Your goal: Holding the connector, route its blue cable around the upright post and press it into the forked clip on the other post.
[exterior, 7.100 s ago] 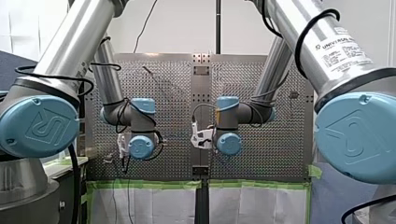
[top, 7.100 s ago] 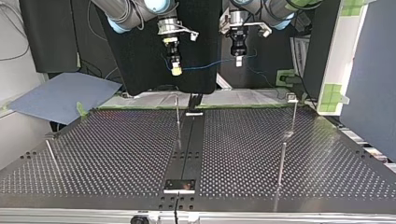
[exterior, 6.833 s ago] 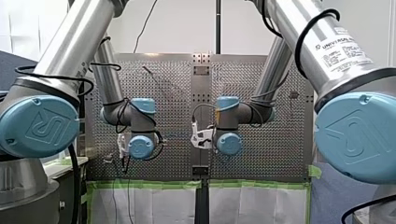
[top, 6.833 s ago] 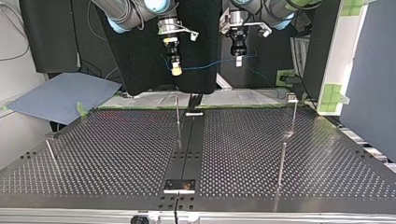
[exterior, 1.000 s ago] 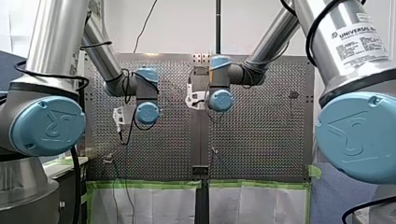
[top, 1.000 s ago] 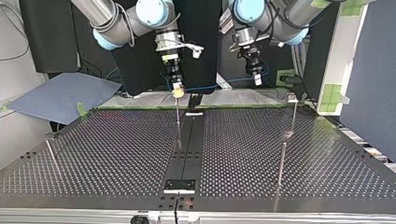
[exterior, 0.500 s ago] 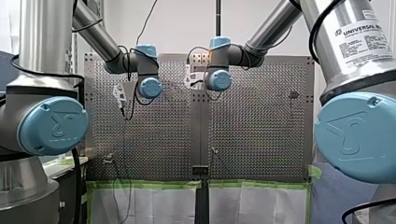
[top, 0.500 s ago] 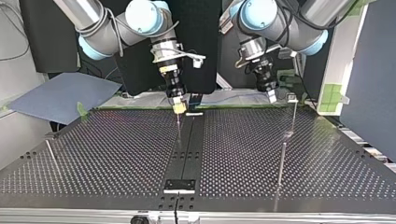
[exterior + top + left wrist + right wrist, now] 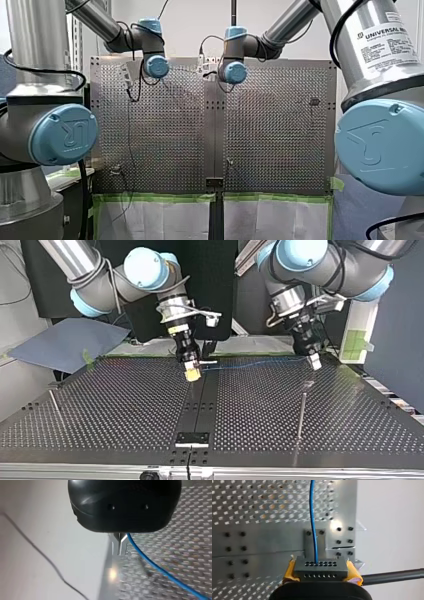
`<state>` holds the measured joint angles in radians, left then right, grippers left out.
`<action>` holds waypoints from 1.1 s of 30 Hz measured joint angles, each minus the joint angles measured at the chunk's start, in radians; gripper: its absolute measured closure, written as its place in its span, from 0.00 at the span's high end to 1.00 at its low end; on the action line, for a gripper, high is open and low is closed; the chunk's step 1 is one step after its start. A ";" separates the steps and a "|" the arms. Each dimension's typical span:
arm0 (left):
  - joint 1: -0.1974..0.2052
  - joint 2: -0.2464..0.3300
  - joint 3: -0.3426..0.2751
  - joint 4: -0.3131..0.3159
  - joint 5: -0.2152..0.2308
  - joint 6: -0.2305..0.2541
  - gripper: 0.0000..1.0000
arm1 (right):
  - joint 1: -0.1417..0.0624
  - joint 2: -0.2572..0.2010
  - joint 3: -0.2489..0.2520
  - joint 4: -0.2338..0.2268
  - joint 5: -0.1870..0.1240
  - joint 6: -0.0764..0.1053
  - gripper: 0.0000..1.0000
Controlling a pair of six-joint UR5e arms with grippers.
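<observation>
Legibly, "UNIVERSAL" label (image 9: 382, 37); connector (image 9: 319, 568) clamped.

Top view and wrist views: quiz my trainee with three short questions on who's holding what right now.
1. True or false: the connector is clamped between my right gripper's yellow pads.
2. In the top view, the blue cable stretches between: A) the two grippers; B) two posts; C) one gripper and the floor.
3. Fill in: in the top view, my left gripper is at the view's ____.
Key: 1 true; 2 A; 3 right.
</observation>
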<state>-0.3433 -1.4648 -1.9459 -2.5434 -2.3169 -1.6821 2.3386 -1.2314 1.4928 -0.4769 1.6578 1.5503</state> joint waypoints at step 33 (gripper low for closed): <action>0.301 -0.133 0.320 -0.197 0.312 -0.158 0.07 | 0.001 0.146 -0.279 0.050 -0.108 0.031 0.00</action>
<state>-0.0424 -1.5975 -1.6264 -2.7399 -2.0051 -1.8399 2.3393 -1.0858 1.2140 -0.4266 1.5497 1.5814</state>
